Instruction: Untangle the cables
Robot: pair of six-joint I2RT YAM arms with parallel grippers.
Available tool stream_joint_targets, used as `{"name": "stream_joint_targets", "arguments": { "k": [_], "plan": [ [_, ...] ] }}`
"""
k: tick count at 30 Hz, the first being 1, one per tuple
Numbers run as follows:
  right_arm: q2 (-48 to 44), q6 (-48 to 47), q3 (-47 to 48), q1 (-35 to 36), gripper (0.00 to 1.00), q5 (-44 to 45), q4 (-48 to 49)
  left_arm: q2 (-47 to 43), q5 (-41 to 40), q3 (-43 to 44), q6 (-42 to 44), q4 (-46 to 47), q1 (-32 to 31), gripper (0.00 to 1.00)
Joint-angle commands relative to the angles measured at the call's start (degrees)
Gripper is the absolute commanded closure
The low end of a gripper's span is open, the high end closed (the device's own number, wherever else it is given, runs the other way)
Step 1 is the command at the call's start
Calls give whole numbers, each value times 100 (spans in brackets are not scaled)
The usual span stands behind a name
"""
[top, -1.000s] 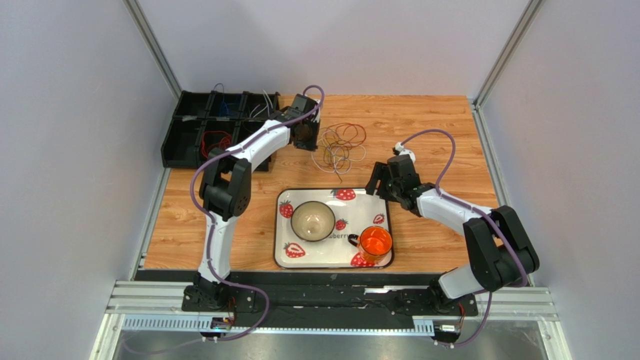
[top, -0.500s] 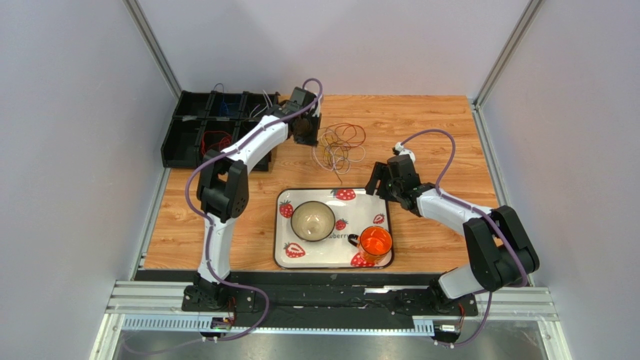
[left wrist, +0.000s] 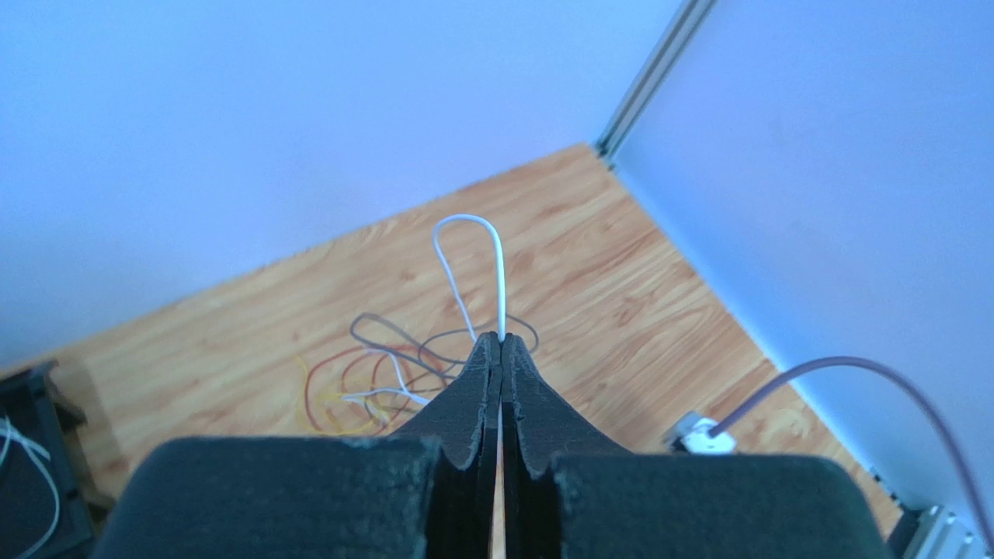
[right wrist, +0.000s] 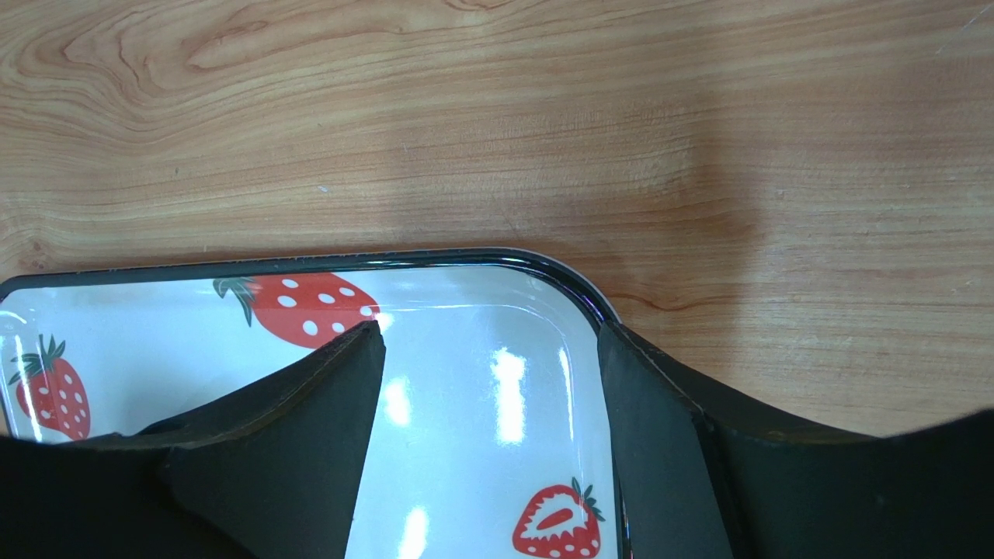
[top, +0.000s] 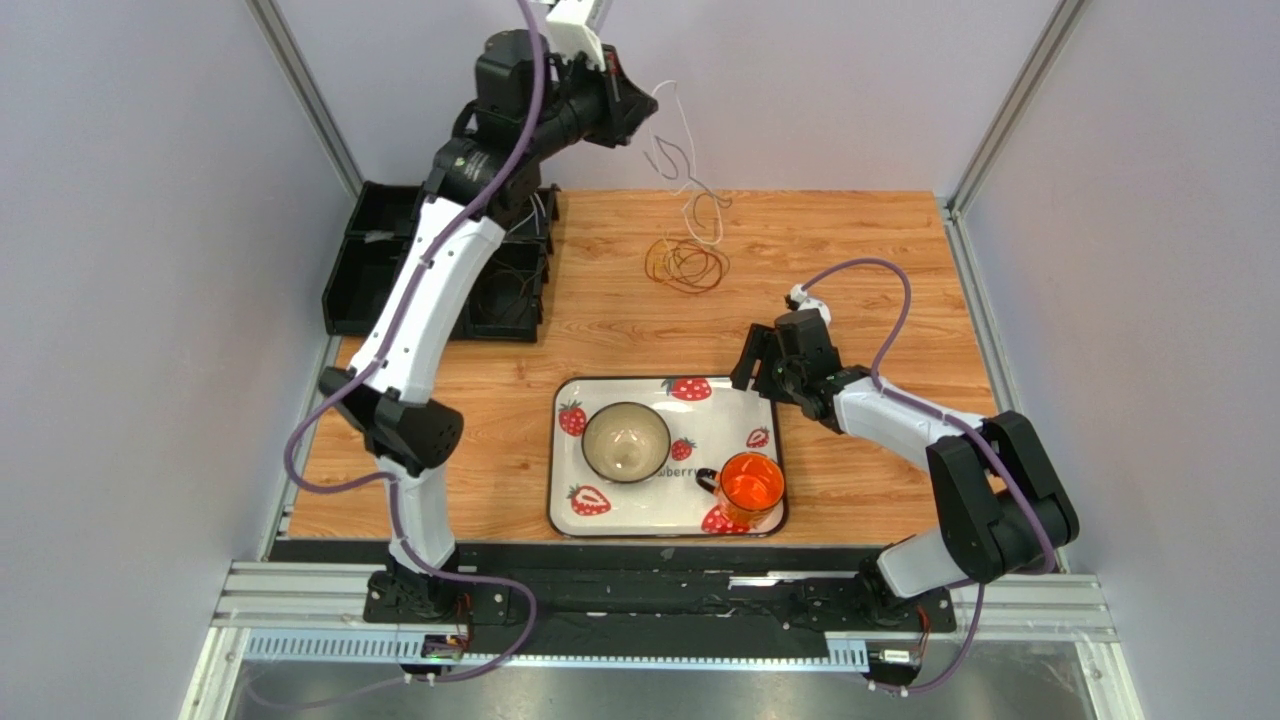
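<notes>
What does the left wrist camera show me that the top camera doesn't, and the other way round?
Only the left wrist view shows the pinch itself: the left hand has its jaws pressed together on the white cable. Only the top view shows the tray with the bowl and orange cup. Both show the white cable running down to the pile of cables on the table.

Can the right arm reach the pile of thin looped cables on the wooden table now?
Probably yes. The right arm's fingers are open over a corner of the strawberry-patterned tray, and nothing stands on the wood between them and the pile of thin looped cables.
</notes>
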Motion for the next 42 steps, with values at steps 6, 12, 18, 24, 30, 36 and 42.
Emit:
{"name": "stream_joint_targets", "arguments": {
  "k": [6, 12, 18, 24, 30, 36, 42],
  "plan": [
    [-62, -35, 155, -20, 29, 32, 148, -619, 709, 47, -311, 110, -258, 100],
    [-80, -52, 137, -20, 29, -21, 166, -377, -1244, -809, 694, 160, -445, 100],
    [-317, -79, -73, -28, 28, -100, 333, 136, -128, -75, 34, -408, -312, 100],
    [-835, -210, -346, -20, 30, -599, 685, -383, -654, -1131, 156, 252, -312, 100],
    [-1644, -315, -224, -20, 30, -941, 456, -365, -532, -1498, 235, 23, -312, 100],
    [-1205, -1370, 1138, -20, 29, -1138, -571, -383, -321, -1640, 218, 120, -312, 100],
    [-934, -1854, 1665, -11, 27, -1287, -308, -278, -5, -1588, 226, -29, -312, 100]
  ]
}}
